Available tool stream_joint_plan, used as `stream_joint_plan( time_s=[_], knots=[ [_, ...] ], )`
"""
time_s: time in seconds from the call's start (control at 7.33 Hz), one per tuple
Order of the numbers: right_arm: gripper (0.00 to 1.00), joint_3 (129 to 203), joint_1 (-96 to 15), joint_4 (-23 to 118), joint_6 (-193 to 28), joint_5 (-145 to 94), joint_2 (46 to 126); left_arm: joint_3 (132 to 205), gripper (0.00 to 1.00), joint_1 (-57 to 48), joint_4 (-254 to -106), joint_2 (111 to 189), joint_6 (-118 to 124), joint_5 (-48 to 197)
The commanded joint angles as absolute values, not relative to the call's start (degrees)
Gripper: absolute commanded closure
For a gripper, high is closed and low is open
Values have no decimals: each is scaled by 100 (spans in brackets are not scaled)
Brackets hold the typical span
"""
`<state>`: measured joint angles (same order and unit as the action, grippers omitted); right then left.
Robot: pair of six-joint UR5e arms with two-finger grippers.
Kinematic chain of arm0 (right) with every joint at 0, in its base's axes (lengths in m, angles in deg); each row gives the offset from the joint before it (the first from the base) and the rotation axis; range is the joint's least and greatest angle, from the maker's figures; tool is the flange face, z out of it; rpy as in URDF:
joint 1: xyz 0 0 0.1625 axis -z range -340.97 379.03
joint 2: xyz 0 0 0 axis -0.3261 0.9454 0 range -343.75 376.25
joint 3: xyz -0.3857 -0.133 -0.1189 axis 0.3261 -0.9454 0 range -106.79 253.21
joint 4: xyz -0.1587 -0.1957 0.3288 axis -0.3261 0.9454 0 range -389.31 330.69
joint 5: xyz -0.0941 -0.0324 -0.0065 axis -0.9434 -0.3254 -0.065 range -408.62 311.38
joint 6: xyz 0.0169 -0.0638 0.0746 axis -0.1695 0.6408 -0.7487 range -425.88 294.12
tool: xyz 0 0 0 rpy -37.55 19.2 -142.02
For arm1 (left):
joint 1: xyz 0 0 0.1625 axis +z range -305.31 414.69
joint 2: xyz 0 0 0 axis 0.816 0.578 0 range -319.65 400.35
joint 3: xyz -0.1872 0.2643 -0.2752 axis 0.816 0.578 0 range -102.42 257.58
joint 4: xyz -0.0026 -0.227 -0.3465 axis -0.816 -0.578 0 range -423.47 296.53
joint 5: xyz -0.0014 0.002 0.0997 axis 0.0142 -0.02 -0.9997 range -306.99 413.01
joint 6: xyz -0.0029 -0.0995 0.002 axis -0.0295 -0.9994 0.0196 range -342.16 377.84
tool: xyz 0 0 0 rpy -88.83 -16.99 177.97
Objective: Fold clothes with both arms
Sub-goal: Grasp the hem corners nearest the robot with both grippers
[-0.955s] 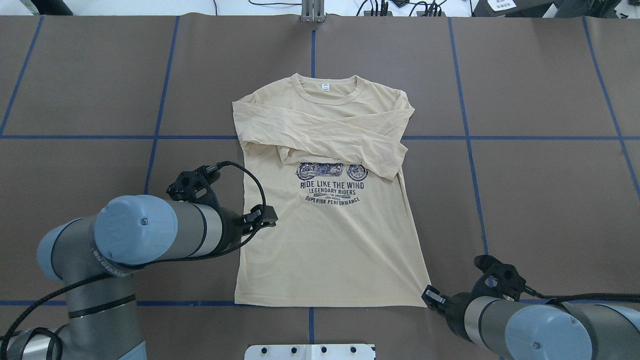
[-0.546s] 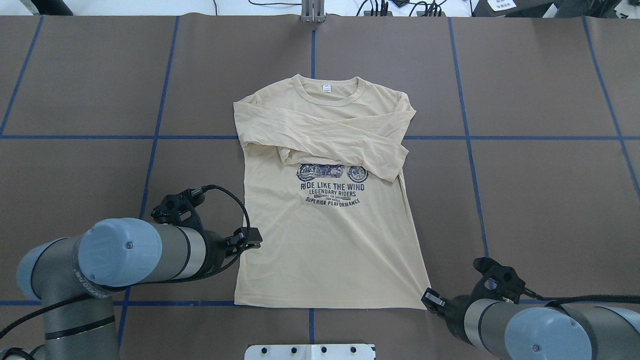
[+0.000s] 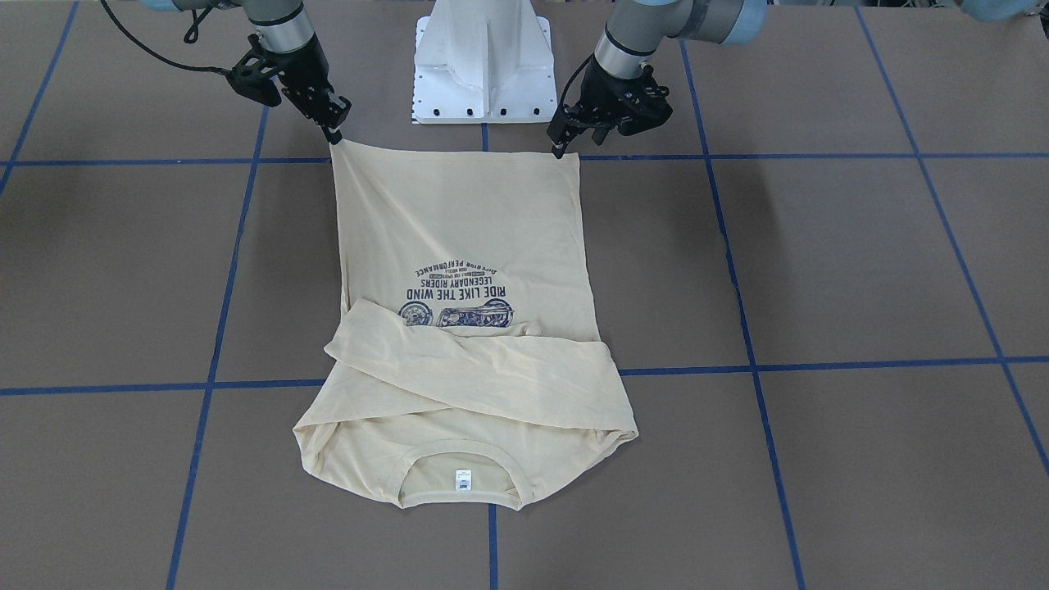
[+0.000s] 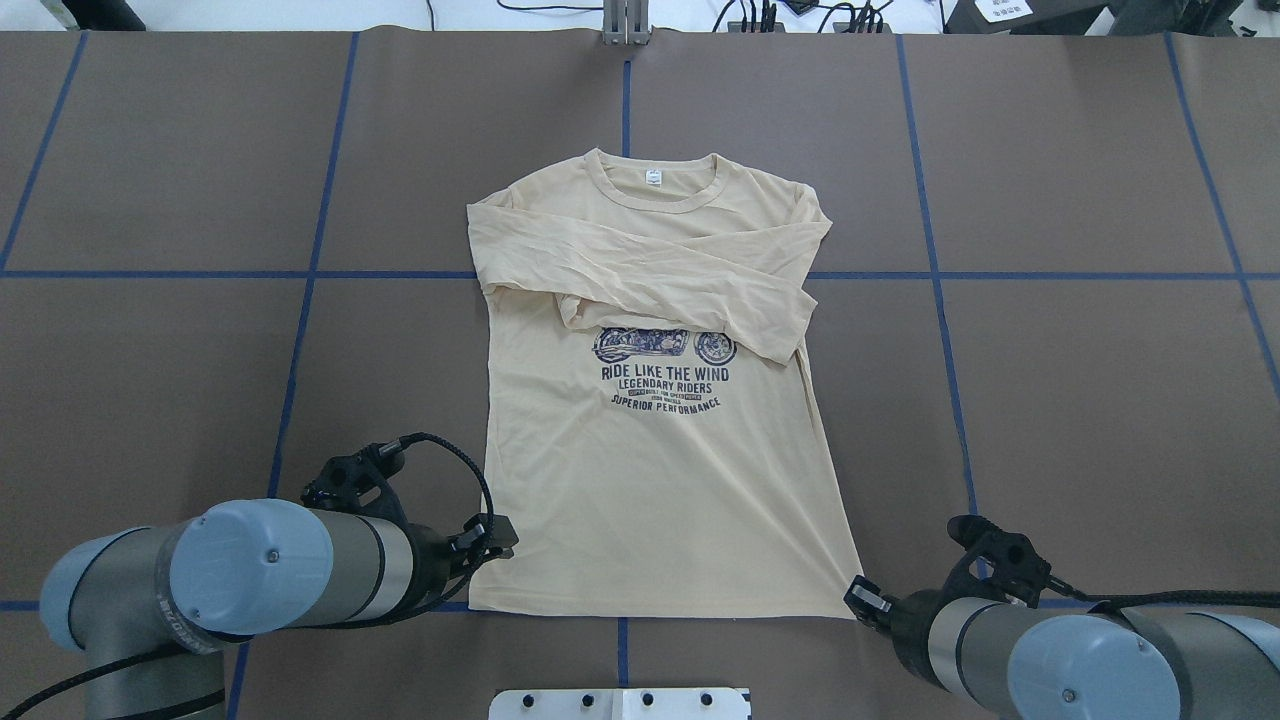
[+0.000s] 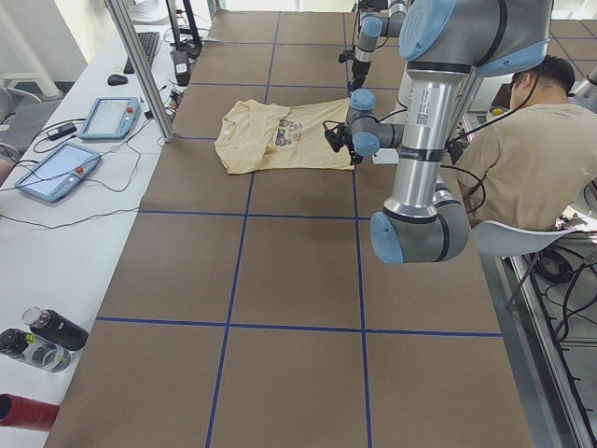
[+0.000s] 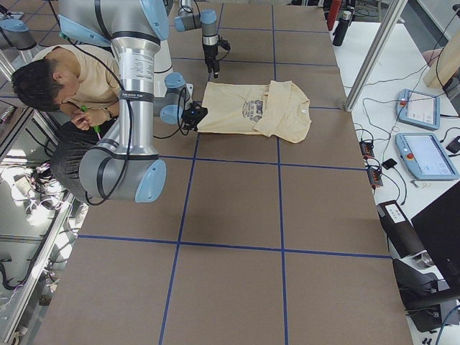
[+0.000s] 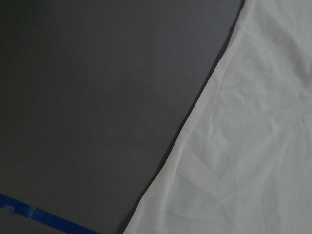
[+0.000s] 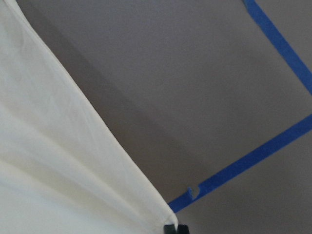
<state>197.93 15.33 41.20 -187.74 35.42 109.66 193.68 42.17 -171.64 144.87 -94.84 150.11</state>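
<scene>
The cream long-sleeved T-shirt lies flat on the brown table, print side up. Its sleeves are crossed over the chest and its collar is at the end far from me. My right gripper is closed on the near hem corner on my right, with the cloth drawn to a point at its tips. My left gripper is just beside the other near hem corner, at the shirt's edge. Its jaws are parted.
</scene>
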Motion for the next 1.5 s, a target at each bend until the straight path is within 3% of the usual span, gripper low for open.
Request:
stream_joint_plan(
  time_s=[0.0, 0.27, 0.96, 1.23, 1.36],
  knots=[
    [100, 19793, 1534, 4118, -18778, 3541, 10959, 19229, 23, 4414, -17158, 14494, -9528, 14978],
    [100, 19801, 1534, 4118, -18769, 3541, 10959, 19158, 36, 4467, -17149, 14512, -9519, 14978],
    [100, 19801, 1534, 4118, -18778, 3540, 10915, 18921, 41, 4502, -17158, 14547, -9492, 14986],
    [100, 19801, 1534, 4118, -18769, 3541, 10915, 18920, 51, 4511, -17158, 14556, -9492, 14986],
    [100, 19810, 1534, 4118, -18778, 3541, 10915, 18929, 62, 4511, -17158, 14564, -9492, 14995]
  ],
)
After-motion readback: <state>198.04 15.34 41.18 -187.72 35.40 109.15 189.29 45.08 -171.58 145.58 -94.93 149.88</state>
